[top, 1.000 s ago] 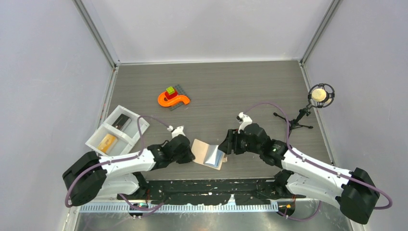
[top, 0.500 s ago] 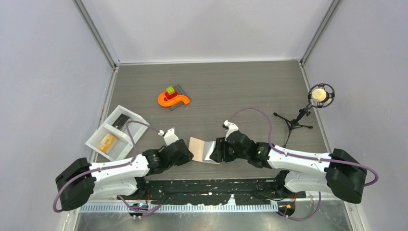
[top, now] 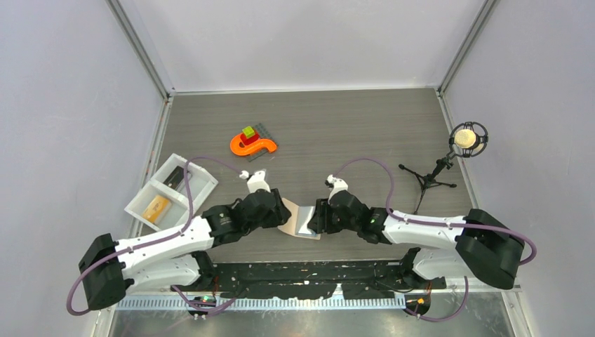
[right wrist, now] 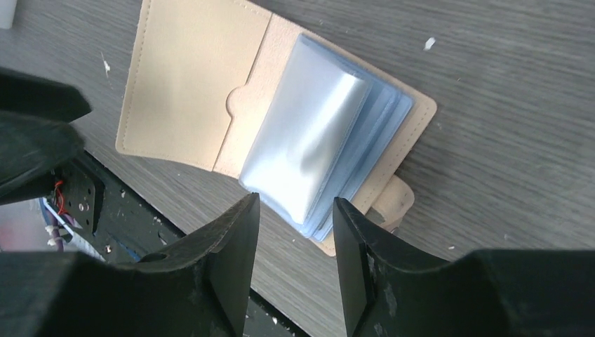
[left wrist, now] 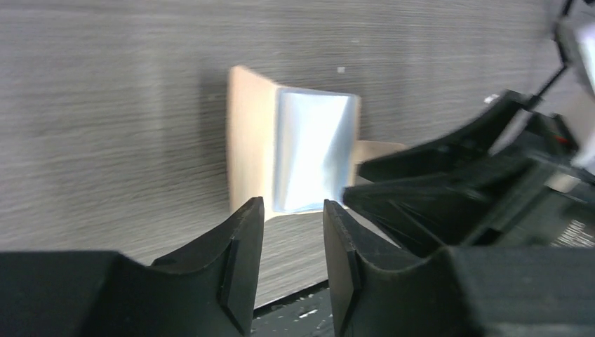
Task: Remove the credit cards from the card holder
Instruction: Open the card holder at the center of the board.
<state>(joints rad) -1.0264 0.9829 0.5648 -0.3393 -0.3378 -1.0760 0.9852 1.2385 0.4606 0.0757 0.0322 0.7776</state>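
The beige card holder [top: 300,223] lies open on the table between my two grippers. Its tan flap [right wrist: 186,84], pale blue sleeves [right wrist: 309,147] and snap tab [right wrist: 394,203] show in the right wrist view. It also shows in the left wrist view [left wrist: 309,151]. I see no card in it. My left gripper [top: 282,210] [left wrist: 292,203] is open and empty at its left edge. My right gripper [top: 313,219] [right wrist: 295,202] is open and empty just over the sleeves. A black card [top: 179,175] and an orange-yellow card [top: 156,208] lie in the white tray [top: 189,193].
An orange S-shaped toy [top: 252,145] with red and green blocks sits farther back. A microphone on a small tripod [top: 466,138] stands at the right. The black base plate [top: 302,270] runs along the near table edge, close in front of the holder.
The right gripper has closed in on the card holder, moving slightly left, and the left one has risen and opened. The holder has shifted slightly left and looks narrower.
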